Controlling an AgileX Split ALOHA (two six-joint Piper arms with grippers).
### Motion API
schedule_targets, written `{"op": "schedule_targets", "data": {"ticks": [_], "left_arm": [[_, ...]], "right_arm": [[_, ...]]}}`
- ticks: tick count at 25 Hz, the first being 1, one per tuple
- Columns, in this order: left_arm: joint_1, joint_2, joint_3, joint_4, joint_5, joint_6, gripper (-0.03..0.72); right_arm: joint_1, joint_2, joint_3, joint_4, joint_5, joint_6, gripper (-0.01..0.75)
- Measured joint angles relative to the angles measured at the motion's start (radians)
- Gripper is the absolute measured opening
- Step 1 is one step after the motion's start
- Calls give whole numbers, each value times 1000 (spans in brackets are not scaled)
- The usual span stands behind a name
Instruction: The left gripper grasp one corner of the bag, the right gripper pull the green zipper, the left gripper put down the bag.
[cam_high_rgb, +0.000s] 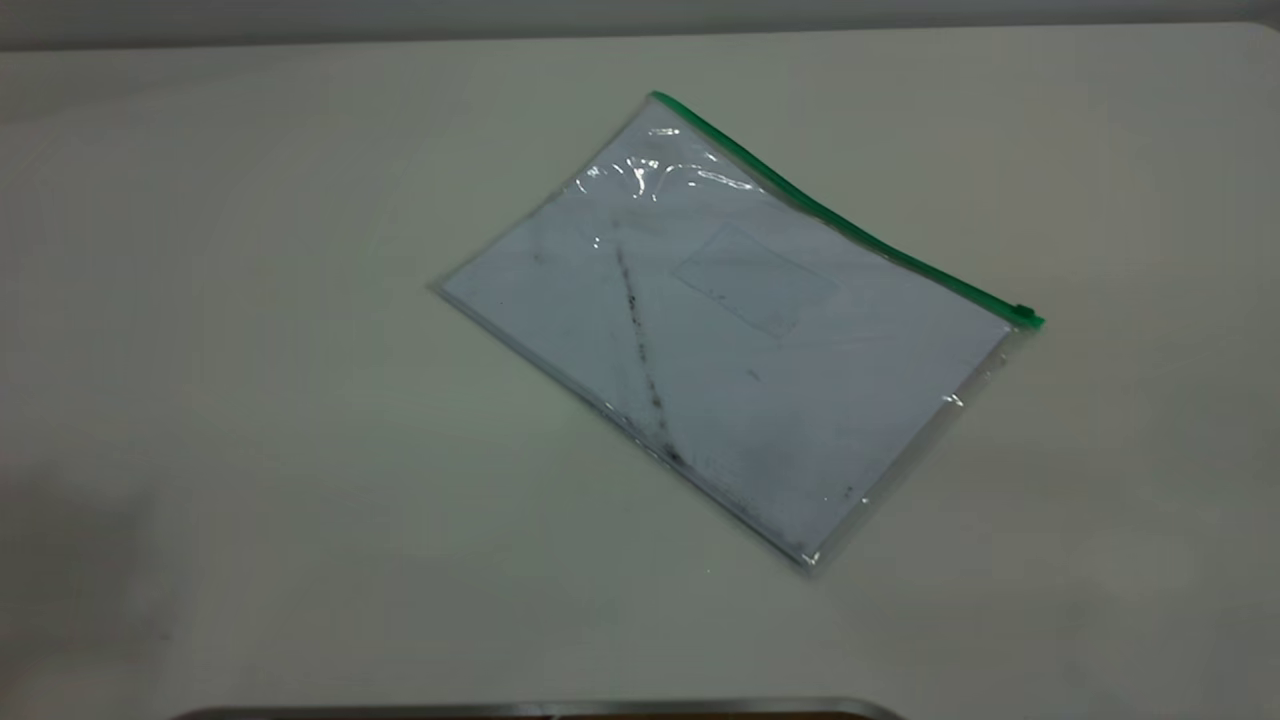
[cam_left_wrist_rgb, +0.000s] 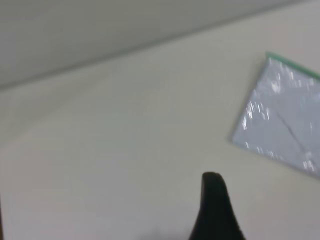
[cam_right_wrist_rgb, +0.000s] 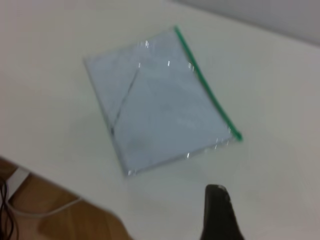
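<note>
Exterior view: bag (cam_high_rgb: 735, 330) flat on table (cam_high_rgb: 250, 350), untouched; both hands' opening cannot be told.

A black tapered fingertip of the left gripper (cam_left_wrist_rgb: 215, 207) is showing only in its own wrist view, and a black pointed fingertip of the right gripper (cam_right_wrist_rgb: 220, 212) likewise, neither one touching anything.

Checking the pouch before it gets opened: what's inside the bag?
Through the clear bag a white sheet fills nearly all of it, crossed by a dark diagonal smudge line. Anything beneath the sheet is hidden.
</note>
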Motion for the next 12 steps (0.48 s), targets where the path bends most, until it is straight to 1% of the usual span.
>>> {"op": "schedule_targets", "data": {"ticks": [7,12], "left_arm": [[0,-248,297,-38,0,0,590],[0,-434,451,-41,0,0,590]], "right_arm": [[0,-66,105,-23,28,0,517],[0,-96,119,-45,29,1,516]]}}
